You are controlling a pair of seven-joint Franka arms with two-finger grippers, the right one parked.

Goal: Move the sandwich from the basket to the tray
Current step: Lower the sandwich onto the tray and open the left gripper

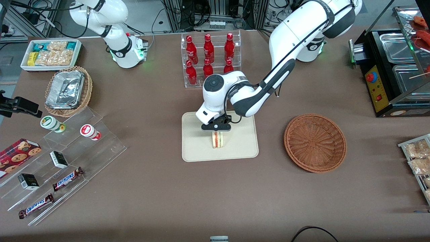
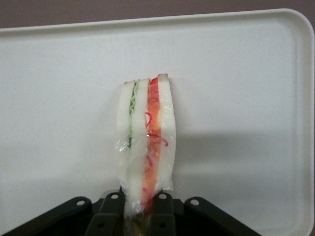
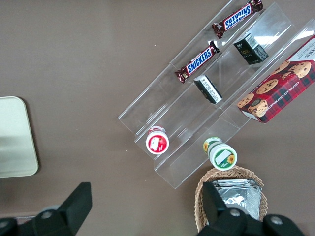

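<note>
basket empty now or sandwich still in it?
Empty: the basket shows only bare wicker. The sandwich is over the tray, pinched in the gripper.

left arm: white, reaching low over desk centre | black two-finger gripper (image 1: pixel 217 131): pointing down, fingers clamped on load

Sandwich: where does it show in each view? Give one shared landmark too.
Front view: sandwich stands on edge on the tray, under the tool.
Left wrist view: sandwich pinched in the tool, over the tray.
Right wrist view: not in it.
Shared landmark: the tray, also in the right wrist view.
</note>
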